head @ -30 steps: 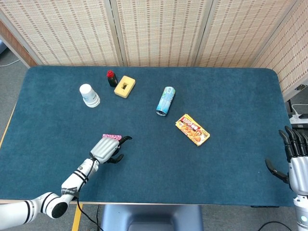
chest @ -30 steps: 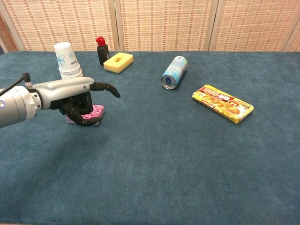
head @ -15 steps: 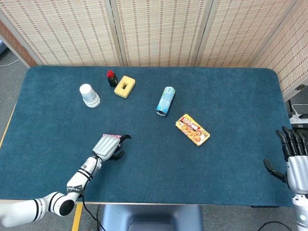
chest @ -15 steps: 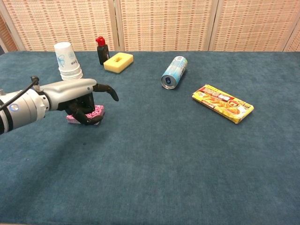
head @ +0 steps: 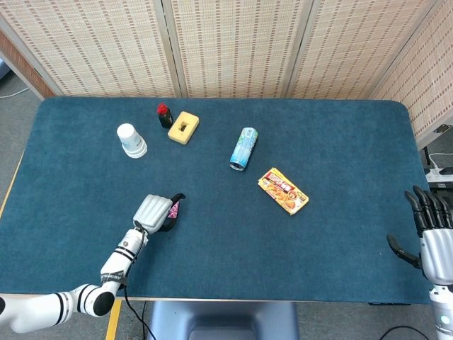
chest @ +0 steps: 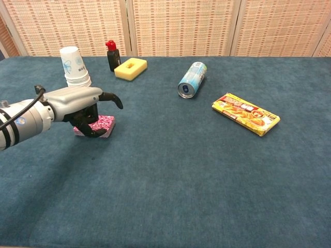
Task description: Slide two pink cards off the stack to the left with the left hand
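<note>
The stack of pink cards [chest: 105,124] lies on the blue table at the front left. Only a sliver of that stack [head: 175,208] shows in the head view, beside my left hand [head: 156,212]. My left hand [chest: 83,106] lies over the stack's left part, its dark fingers reaching out to the right above the cards and the thumb low at their front. I see no card apart from the stack. My right hand [head: 432,232] hovers off the table's right edge with fingers spread and nothing in it.
A stack of paper cups [chest: 73,66] stands just behind my left hand. Further back are a black bottle with a red cap [chest: 112,55] and a yellow sponge [chest: 130,68]. A can [chest: 192,79] lies on its side mid-table, with a snack packet [chest: 245,114] to its right.
My left hand has drawn a little to the left over the stack, baring more of the cards' right side in the chest view. The right hand has barely moved.
</note>
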Controlling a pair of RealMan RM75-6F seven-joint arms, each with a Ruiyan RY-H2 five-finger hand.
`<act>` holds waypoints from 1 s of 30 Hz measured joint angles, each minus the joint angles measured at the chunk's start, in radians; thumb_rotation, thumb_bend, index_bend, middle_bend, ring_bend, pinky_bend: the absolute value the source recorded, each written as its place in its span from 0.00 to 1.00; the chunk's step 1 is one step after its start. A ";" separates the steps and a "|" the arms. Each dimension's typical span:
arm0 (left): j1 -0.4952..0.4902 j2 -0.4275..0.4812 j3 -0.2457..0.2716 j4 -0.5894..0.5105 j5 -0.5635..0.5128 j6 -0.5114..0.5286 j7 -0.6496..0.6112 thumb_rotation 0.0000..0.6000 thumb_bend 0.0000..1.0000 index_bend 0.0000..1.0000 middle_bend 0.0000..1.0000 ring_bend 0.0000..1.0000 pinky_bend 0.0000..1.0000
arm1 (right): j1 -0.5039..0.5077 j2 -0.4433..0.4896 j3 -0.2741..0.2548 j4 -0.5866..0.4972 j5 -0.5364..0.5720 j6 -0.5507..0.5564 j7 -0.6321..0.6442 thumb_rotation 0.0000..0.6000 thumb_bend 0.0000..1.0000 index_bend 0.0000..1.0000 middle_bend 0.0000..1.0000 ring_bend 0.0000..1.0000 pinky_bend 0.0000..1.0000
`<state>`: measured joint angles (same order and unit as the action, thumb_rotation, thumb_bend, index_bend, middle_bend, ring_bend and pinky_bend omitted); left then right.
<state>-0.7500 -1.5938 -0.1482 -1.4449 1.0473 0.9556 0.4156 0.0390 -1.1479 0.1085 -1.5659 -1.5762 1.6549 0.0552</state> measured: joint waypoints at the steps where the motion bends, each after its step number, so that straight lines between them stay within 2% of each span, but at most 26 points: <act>1: 0.001 0.000 0.001 -0.001 0.001 0.004 0.003 1.00 0.32 0.18 1.00 1.00 1.00 | 0.000 0.000 0.000 0.000 0.000 0.000 -0.001 1.00 0.22 0.00 0.00 0.00 0.05; 8: 0.004 -0.014 0.006 0.004 0.003 0.022 0.020 1.00 0.24 0.15 1.00 1.00 1.00 | 0.000 0.000 -0.001 -0.002 -0.001 -0.003 -0.004 1.00 0.22 0.00 0.00 0.00 0.05; 14: 0.003 -0.032 0.007 0.033 -0.001 0.027 0.033 1.00 0.23 0.15 1.00 1.00 1.00 | 0.000 0.001 0.000 -0.003 0.001 -0.004 -0.002 1.00 0.22 0.00 0.00 0.00 0.05; 22: -0.009 -0.052 -0.003 0.088 -0.009 0.006 0.027 1.00 0.23 0.24 1.00 1.00 1.00 | 0.002 0.001 -0.001 -0.005 0.003 -0.010 -0.007 1.00 0.22 0.00 0.00 0.00 0.05; 30: -0.011 -0.029 -0.010 0.062 -0.016 -0.007 0.017 1.00 0.23 0.30 1.00 1.00 1.00 | 0.005 0.001 -0.004 -0.007 0.004 -0.021 -0.015 1.00 0.22 0.00 0.00 0.00 0.05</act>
<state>-0.7609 -1.6230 -0.1579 -1.3830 1.0316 0.9488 0.4328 0.0437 -1.1473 0.1047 -1.5724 -1.5726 1.6343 0.0401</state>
